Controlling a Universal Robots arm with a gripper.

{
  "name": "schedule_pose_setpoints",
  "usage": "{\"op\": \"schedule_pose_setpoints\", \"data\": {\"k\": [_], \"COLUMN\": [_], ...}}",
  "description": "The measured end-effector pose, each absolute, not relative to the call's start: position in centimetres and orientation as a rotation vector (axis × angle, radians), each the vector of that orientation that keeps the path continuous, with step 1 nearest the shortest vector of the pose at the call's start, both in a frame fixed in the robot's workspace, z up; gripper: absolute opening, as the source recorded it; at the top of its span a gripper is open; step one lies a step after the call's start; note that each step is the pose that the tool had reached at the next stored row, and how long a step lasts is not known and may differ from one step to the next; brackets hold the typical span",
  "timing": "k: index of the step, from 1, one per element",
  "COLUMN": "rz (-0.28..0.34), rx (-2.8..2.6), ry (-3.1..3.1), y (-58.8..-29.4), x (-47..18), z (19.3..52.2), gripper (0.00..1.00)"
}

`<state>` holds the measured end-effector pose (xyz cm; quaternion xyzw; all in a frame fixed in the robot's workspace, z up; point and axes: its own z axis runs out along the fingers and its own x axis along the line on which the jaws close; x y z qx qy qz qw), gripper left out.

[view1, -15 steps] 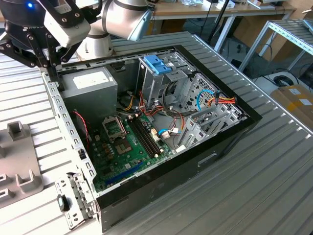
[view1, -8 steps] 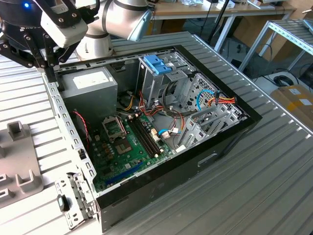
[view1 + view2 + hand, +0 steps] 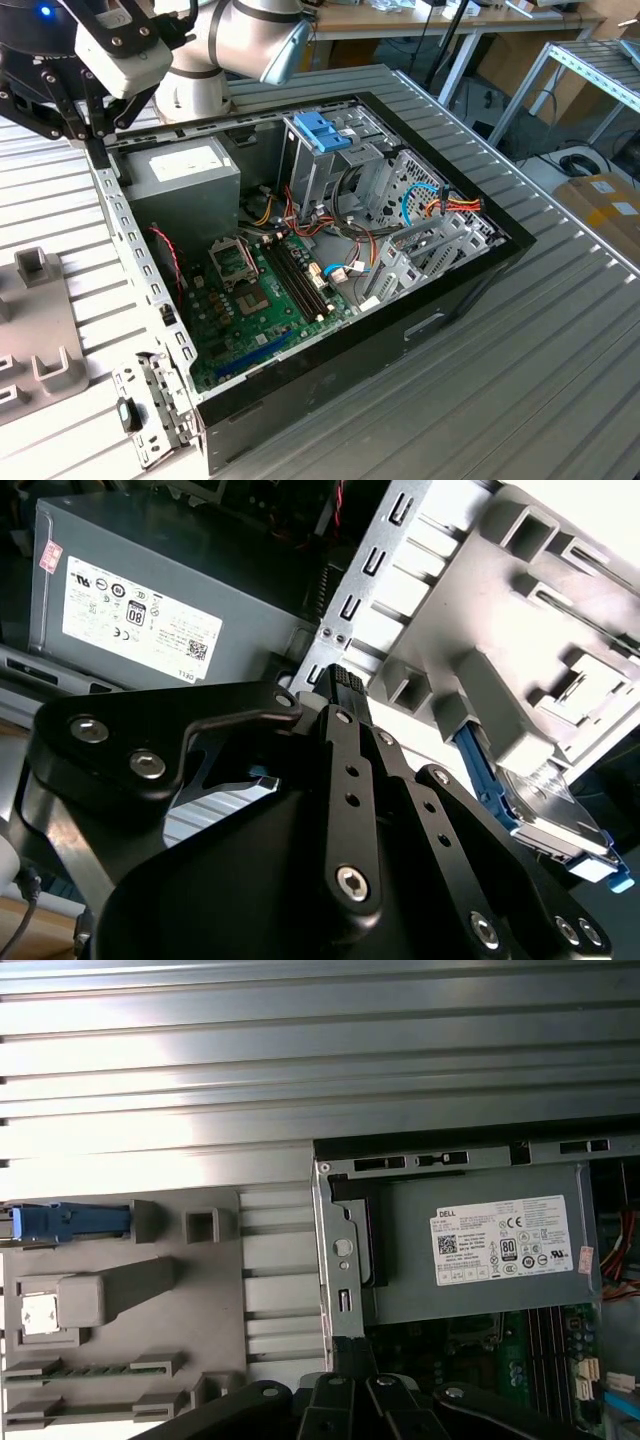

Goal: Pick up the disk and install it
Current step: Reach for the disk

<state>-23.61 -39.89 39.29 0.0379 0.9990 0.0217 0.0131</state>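
The disk (image 3: 545,798) stood on edge in a slot of the grey holder (image 3: 200,1310), which lay on the ribbed metal bench (image 3: 300,1060) beside the open computer case (image 3: 400,330). The second wrist view showed its silver-grey metal face, rimmed by a blue plastic frame with a paler tab at one end. The first wrist view showed it edge-on, as a narrow blue bar. The claw (image 3: 345,680) was pressed together, gripping nothing, well apart from the disk and near the power supply (image 3: 480,1250), which bore a white printed label. The exterior view showed the green motherboard (image 3: 250,300) and the blue handle (image 3: 322,130) on the drive cage.
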Motion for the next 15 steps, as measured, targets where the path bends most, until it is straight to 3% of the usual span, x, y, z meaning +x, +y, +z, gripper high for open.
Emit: {"op": "schedule_pose_setpoints", "data": {"k": [15], "rz": [0.068], "rx": [0.118], "ry": [3.112], "y": [-39.89], "x": [-24.31], "z": [39.29], "gripper": [0.1]}}
